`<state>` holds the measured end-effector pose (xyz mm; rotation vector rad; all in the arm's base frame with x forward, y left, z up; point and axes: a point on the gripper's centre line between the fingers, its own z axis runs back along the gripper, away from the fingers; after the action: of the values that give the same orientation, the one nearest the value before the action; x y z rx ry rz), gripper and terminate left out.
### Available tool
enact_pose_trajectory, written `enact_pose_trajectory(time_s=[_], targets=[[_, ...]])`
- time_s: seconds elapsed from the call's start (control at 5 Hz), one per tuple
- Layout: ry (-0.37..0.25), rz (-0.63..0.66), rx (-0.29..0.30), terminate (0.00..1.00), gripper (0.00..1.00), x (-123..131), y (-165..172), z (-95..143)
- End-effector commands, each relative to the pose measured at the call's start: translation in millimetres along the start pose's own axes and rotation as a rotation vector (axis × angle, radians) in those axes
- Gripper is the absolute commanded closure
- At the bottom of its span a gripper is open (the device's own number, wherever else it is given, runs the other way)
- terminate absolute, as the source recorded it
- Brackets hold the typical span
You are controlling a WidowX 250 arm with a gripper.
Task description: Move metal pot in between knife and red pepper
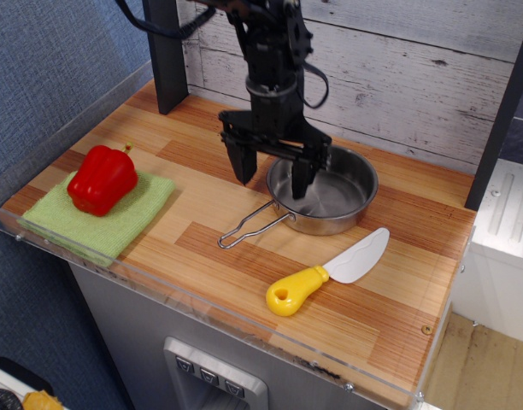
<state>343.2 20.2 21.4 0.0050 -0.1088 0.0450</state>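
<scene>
Your hand [273, 173] is spread wide and holds nothing, poised over the left rim of the pot [323, 189]. One finger hangs outside the wall on the pepper side, the other reaches down inside the bowl, so the rim lies between them. I judge you are at the grasp step: the pot has not been lifted and sits on the surface [202, 222] where it needs moving from.

The next move calls for you to go a little lower and pinch the rim firmly, since the steel is thin and slick and may tilt or slip once raised. The wire handle [250, 227] juts from the pot toward the front left, just below your hand; keep clear of it.

From the pot, the knife [326, 272] lies just in front, near its front edge. The pepper [102, 178] sits well to the pot's left on a green cloth [103, 213]. The bare boards between pot and pepper look like your target.
</scene>
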Motion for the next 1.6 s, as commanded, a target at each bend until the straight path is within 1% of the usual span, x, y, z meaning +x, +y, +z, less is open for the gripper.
enact_pose_trajectory(time_s=[0.0,0.2,0.4,0.6,0.8,1.0,1.2,1.4], targets=[[-0.095,-0.03,0.026,0.0,1.0,5,-10,12],[-0.135,-0.027,0.003,0.0,1.0,13,-12,27],[-0.201,0.002,-0.035,0.0,1.0,23,-8,58],[-0.243,0.053,-0.077,0.0,1.0,25,-3,89],[-0.246,0.101,-0.104,0.0,1.0,26,12,103],[-0.22,0.115,-0.103,0.0,1.0,22,35,99],[-0.207,0.091,-0.099,0.0,1.0,5,49,100],[-0.2,0.088,-0.11,0.0,1.0,-22,61,105]])
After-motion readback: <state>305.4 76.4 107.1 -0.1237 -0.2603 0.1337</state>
